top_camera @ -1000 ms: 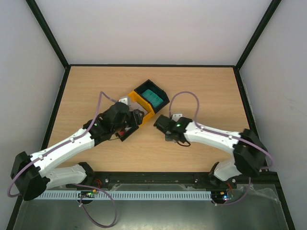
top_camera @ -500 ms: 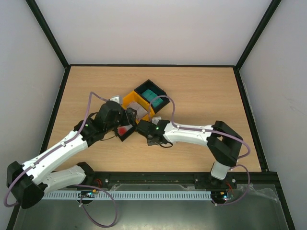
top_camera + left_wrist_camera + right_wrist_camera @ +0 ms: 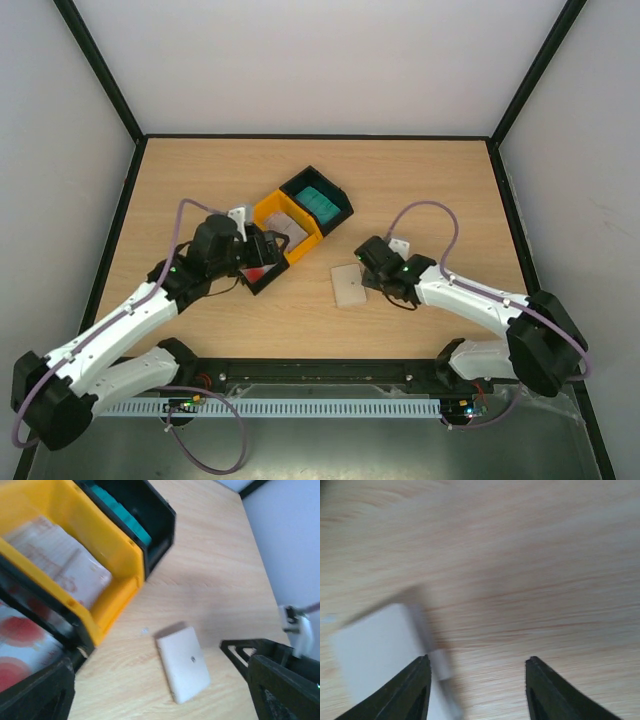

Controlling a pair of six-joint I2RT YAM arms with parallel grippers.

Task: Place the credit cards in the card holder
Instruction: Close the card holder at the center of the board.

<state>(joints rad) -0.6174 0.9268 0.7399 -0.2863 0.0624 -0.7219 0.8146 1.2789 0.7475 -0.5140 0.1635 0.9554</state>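
Observation:
The card holder [image 3: 348,284], a closed beige square, lies flat on the wood between the arms and also shows in the left wrist view [image 3: 183,663]. My right gripper [image 3: 367,272] stands open just right of it. In the right wrist view its jaws [image 3: 477,669] frame bare table, with the card holder [image 3: 375,652] by the left fingertip. My left gripper [image 3: 268,257] is open wide [image 3: 165,700] over the near tray. Three soft packs lie in the trays: a teal one [image 3: 319,201], a white-grey one [image 3: 287,228] and a red-blotched one [image 3: 256,272].
The joined trays run diagonally on the table: a far black one [image 3: 340,196], a yellow one [image 3: 268,212] and a near black one [image 3: 274,281]. Black frame rails border the table on all sides.
My right gripper swung left toward the trays, then drew back right and opened, leaving the card holder on the table. My left gripper opened wider and shifted slightly left.

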